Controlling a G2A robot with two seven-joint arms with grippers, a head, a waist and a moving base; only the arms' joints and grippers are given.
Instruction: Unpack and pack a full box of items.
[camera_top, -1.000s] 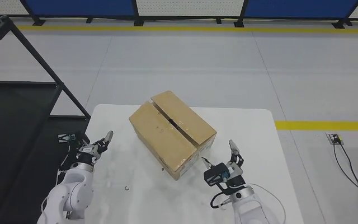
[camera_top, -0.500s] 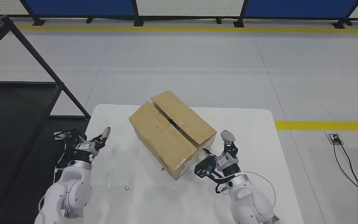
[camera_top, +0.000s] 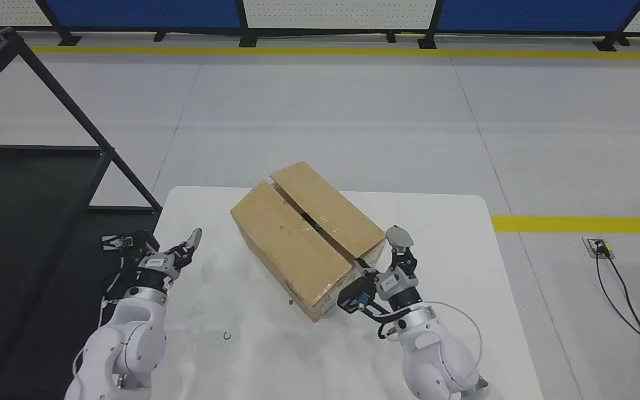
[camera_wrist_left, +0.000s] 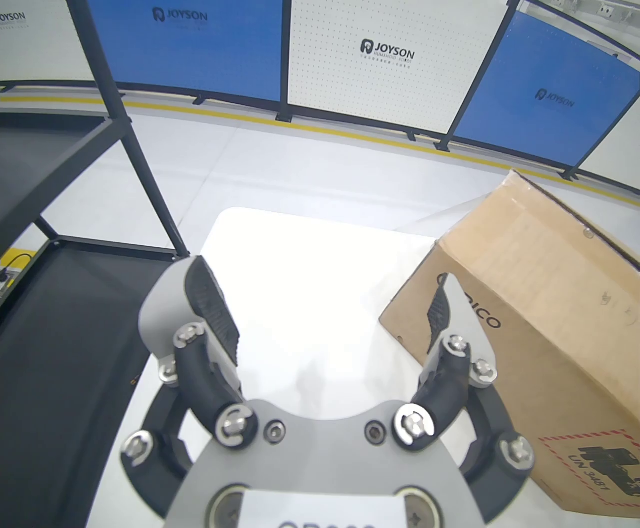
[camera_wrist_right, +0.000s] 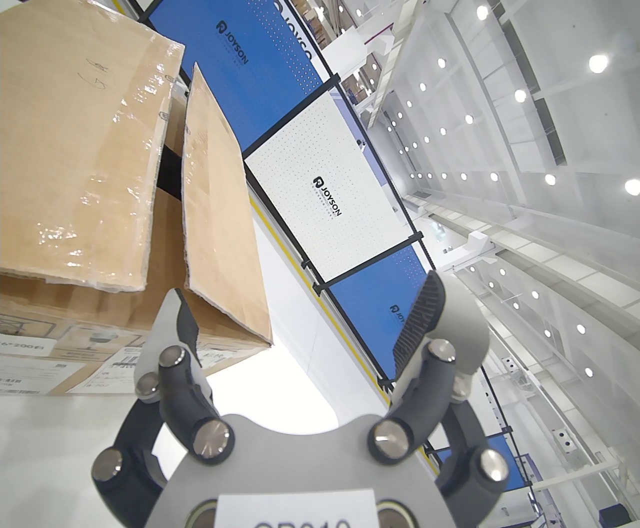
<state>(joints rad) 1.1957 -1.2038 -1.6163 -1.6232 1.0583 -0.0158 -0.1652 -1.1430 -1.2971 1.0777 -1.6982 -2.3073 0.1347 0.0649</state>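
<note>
Evidently the unpacking has not begun: the brown cardboard box sits skewed at the middle of the white table. Both its top flaps are folded down, with a dark gap along the seam between them and crinkled clear tape on one flap. The right gripper hangs at the box's near corner on the robot's right, its jaws spread wide and empty. One finger lies low by the box's labelled end face, just under the flap edge, while the other stands off in the air away from the cardboard. Whether that finger touches the cardboard cannot be told. In the right wrist view the raised flap beside it stands slightly higher than its neighbour, so the pose looks chosen to catch that flap's end edge and fold it outward. The left gripper hovers well apart from the box on its other side, over the table's edge. Its jaws are likewise open and hold nothing, and it points forward past the box, probably held back for steadying the box or for the second flap. Farther from the box than the left gripper stands a black metal rack.
</note>
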